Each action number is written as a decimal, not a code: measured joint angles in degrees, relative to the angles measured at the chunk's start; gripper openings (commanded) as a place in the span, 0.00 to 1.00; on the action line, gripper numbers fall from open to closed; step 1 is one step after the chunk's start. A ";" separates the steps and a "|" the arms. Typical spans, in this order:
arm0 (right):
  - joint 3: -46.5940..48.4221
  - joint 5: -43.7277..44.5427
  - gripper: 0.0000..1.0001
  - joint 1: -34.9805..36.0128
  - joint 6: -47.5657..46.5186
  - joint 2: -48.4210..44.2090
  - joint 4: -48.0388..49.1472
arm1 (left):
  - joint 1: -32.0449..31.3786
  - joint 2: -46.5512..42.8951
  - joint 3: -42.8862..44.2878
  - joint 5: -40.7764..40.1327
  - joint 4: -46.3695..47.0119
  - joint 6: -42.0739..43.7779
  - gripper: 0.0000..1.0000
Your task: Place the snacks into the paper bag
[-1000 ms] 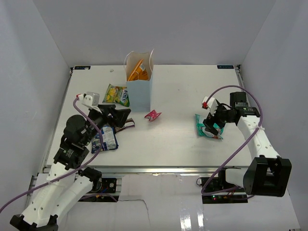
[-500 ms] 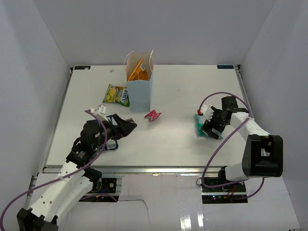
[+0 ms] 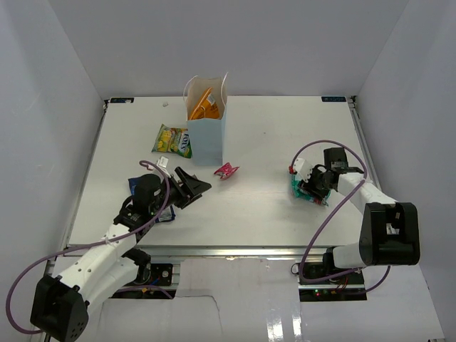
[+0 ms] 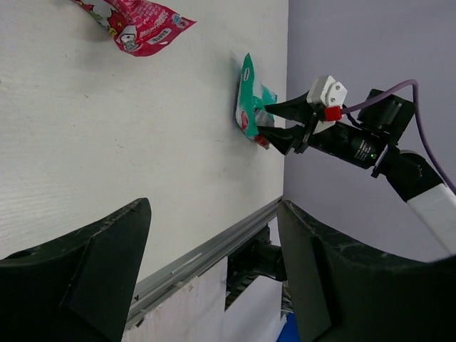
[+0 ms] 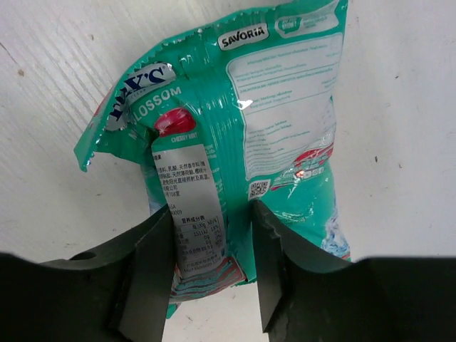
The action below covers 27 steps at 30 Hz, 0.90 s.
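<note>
White table [image 3: 263, 206], enclosed by plain grey walls [image 3: 235, 43]. Left gripper [image 4: 214, 214] jaws stand wide apart, empty. Right gripper [image 5: 210, 214] jaws pinch the teal pouch [image 5: 278, 107].

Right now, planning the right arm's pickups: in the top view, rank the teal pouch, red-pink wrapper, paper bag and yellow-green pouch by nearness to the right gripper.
1. teal pouch, at the right gripper.
2. red-pink wrapper, well to its left.
3. paper bag, farther back.
4. yellow-green pouch, left of the bag.
</note>
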 measured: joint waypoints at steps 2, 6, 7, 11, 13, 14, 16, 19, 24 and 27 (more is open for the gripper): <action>-0.33 -0.35 0.36 0.00 0.20 -0.83 0.46 | 0.00 0.72 0.00 0.83 1.25 -0.83 0.80; -0.37 -1.97 0.21 -0.02 0.92 -2.60 0.46 | 0.00 1.33 0.00 1.73 2.91 -1.27 0.78; -0.37 -2.62 0.20 0.00 1.14 -3.06 0.04 | 0.02 1.36 0.00 1.79 3.04 -1.20 0.78; -0.31 -7.21 0.13 0.00 2.25 -5.57 -4.24 | 0.00 1.38 0.46 1.14 1.68 1.57 0.79; 0.37 -10.47 0.09 0.00 2.54 -7.08 -8.04 | 0.00 1.88 1.68 -0.22 -0.50 4.17 0.79; 1.01 -12.00 0.08 0.00 2.64 -7.63 -9.77 | 0.00 2.34 2.60 -0.74 -1.64 5.38 0.79; 3.02 -15.89 0.08 0.00 2.84 -8.66 -12.98 | 0.00 3.23 4.70 -1.75 -3.69 8.11 0.79; 6.80 -21.84 0.08 0.02 3.19 -9.25 -16.44 | 0.04 3.13 6.23 -2.23 -5.40 11.13 0.79; 16.13 -31.50 0.08 1.33 4.98 -8.44 -20.68 | 0.04 0.68 7.06 -3.63 -9.38 14.86 0.80; 23.15 -35.41 0.08 4.72 8.02 -6.58 -21.00 | 0.04 -1.09 9.97 -5.64 -12.50 18.29 0.81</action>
